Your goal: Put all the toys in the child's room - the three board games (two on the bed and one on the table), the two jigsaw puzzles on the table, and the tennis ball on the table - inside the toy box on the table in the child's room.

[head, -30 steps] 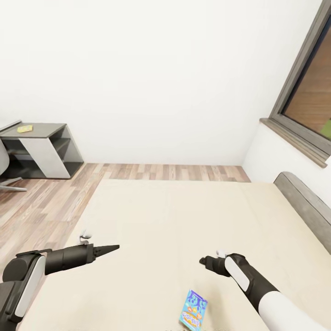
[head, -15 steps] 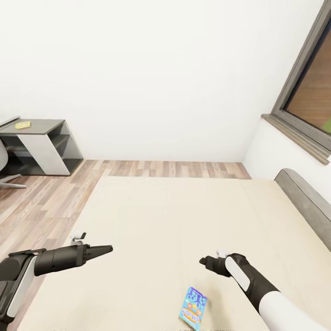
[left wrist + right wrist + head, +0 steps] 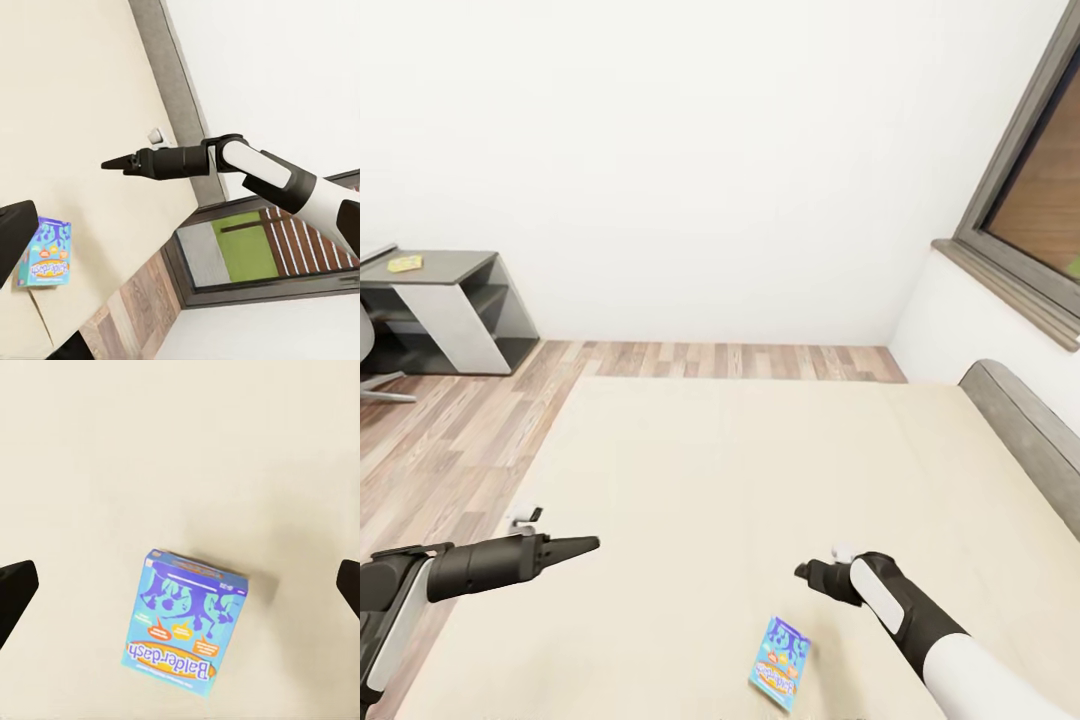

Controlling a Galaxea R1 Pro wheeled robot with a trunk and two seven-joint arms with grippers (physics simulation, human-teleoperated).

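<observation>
Lying flat near the foot of the bed (image 3: 760,470), closest to the robot, is a blue board game (image 3: 781,676) printed "Balderdash" — it rests on the beige mattress, alone, with bare fabric all round it. The right gripper (image 3: 807,570) hangs above the mattress just beyond the box and a little to its right; in the right wrist view its two fingertips (image 3: 16,589) sit far apart at opposite edges with the box between them, so the claw is spread wide, presumably lined up to come down over the carton. The left gripper (image 3: 582,544) is held out level over the bed's left edge, away from the box, and its fingers are spread wide open — far apart and carrying nothing, likely parked out of the way. Beyond the mattress a strip of wood-plank floor (image 3: 740,360) meets the white wall. To the far left stands the lower dark grey section of the table (image 3: 445,265), with a small flat yellowish thing (image 3: 405,264) on top, too small to identify. At the right, the grey headboard (image 3: 1025,425) runs beneath a dark-framed window (image 3: 1030,190).
</observation>
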